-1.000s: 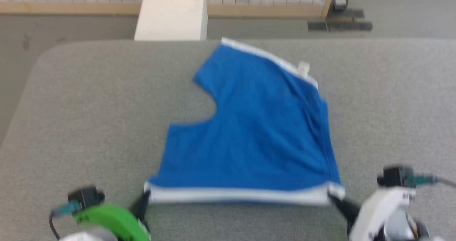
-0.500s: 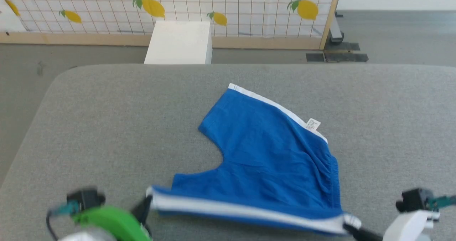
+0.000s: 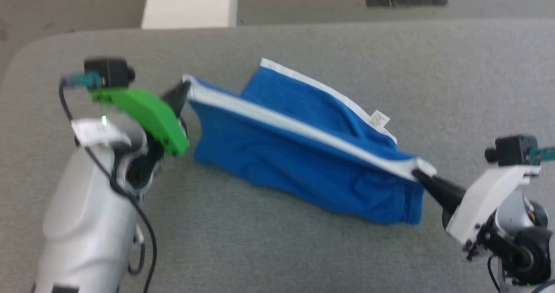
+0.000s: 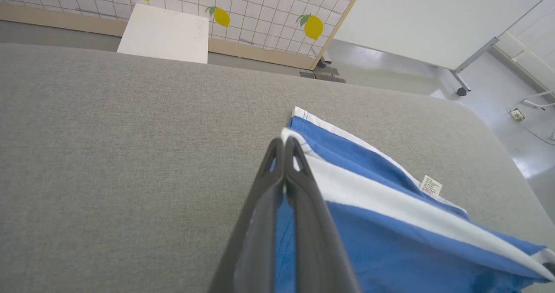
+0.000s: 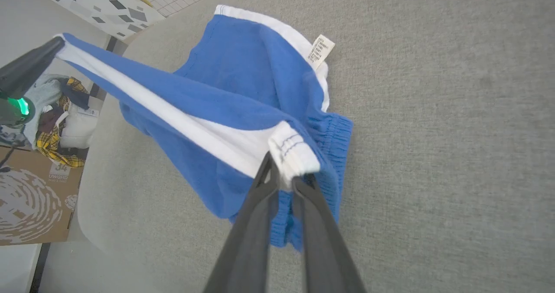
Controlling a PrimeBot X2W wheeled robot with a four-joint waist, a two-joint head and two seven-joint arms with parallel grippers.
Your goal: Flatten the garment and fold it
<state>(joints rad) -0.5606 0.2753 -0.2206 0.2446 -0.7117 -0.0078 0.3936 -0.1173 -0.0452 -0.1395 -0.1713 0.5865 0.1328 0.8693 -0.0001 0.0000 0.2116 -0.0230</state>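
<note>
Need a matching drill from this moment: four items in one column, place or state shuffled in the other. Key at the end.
Items
1. left gripper
2. right gripper
3. label
4. white block

Place or state
A. beyond the far edge of the table
B. jaws shut on the end of the white band at the head view's lower right
C. sticks out from the far white edge of the garment
D. jaws shut on the band's end at the head view's upper left

Pairs: 1-D, 2-B, 3-C, 4-A
</note>
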